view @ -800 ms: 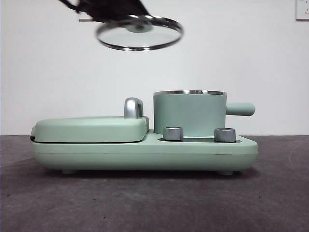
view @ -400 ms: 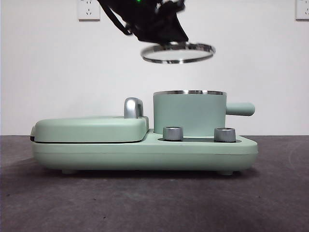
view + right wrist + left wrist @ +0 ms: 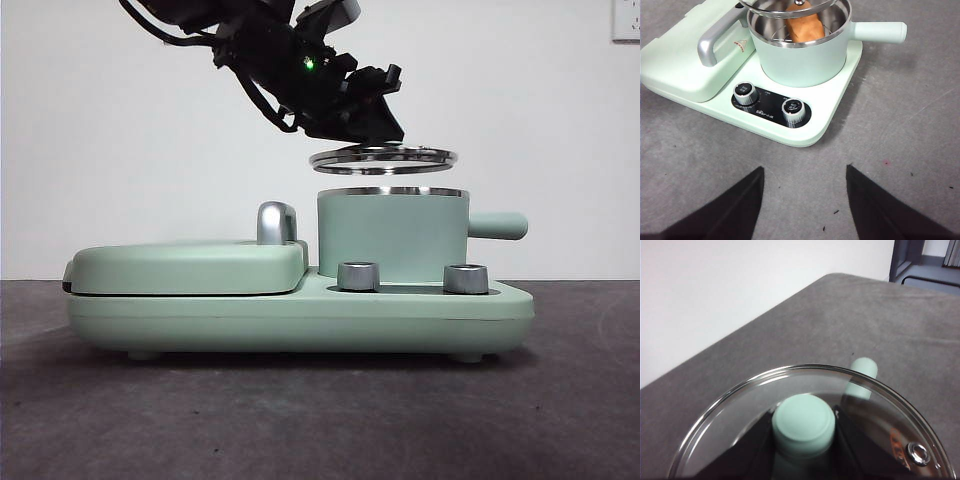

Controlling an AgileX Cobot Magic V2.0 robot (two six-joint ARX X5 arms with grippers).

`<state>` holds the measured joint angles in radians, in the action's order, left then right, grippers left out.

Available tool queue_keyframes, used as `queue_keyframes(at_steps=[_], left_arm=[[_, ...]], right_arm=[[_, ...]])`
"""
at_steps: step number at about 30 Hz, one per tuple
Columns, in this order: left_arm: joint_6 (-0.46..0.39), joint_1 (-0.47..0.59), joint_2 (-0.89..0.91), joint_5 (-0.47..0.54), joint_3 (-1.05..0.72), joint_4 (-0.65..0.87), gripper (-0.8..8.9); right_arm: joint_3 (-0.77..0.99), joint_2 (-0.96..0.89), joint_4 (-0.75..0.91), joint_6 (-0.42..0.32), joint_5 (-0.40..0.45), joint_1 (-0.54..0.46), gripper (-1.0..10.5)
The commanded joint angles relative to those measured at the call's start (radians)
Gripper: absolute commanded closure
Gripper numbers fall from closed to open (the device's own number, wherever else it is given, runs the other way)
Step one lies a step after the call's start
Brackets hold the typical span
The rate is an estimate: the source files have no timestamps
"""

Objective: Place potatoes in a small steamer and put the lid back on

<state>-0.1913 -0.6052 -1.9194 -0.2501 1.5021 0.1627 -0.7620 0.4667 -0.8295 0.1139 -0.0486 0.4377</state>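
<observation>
Left gripper point(image 3: 804, 440), jaws clamped on the mint knob of the lid point(image 3: 382, 157), holds the clear, steel-rimmed disc level just above the small steamer point(image 3: 392, 238). Orange-brown potato point(image 3: 805, 27) lies inside the pot. Right gripper point(image 3: 805, 192) waits with jaws apart, near two steel dials point(image 3: 793, 107).

Looks like a robot test room, not a home kitchen. Bare white wall point(image 3: 560, 120) with one wall socket point(image 3: 626, 20) at the corner; plain dark grey felt-like surface point(image 3: 320, 420) carrying a lone mint-green breakfast cooker point(image 3: 300, 310); dark metal furniture legs point(image 3: 905, 260) on a grey floor beyond.
</observation>
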Motion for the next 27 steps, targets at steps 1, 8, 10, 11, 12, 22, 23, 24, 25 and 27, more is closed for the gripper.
queue_keyframes(at_steps=[1,8,10,11,12,22,23,24,25,27], left_arm=[[0.002,-0.009,-0.027,-0.020,0.042,0.045,8.04],[0.002,-0.011,-0.045,-0.022,0.042,0.039,8.04],[0.002,-0.011,-0.045,-0.022,0.042,0.037,8.04],[0.002,-0.011,-0.045,-0.023,0.042,0.036,8.04],[0.002,-0.011,-0.045,-0.023,0.042,0.033,8.04],[0.020,-0.011,-0.063,-0.038,0.042,0.010,8.04],[0.021,-0.011,-0.064,-0.039,0.042,0.010,8.04],[0.021,-0.011,-0.068,-0.039,0.042,0.010,8.04],[0.021,-0.011,-0.069,-0.040,0.042,0.010,8.04],[0.021,-0.011,-0.073,-0.040,0.042,0.010,8.04]], right_arm=[[-0.005,0.002,0.005,0.018,0.004,0.006,7.0],[-0.005,0.002,0.005,0.036,0.004,0.006,7.0],[-0.005,0.002,0.005,0.036,0.004,0.006,7.0],[-0.005,0.002,0.005,0.036,0.004,0.006,7.0],[-0.005,0.002,0.005,0.036,0.004,0.006,7.0],[-0.005,0.002,0.005,0.036,0.004,0.006,7.0],[-0.005,0.002,0.005,0.036,0.004,0.006,7.0],[-0.005,0.002,0.003,0.036,0.004,0.006,7.0],[-0.005,0.002,0.002,0.036,0.004,0.006,7.0],[-0.005,0.002,-0.006,0.036,0.004,0.006,7.0]])
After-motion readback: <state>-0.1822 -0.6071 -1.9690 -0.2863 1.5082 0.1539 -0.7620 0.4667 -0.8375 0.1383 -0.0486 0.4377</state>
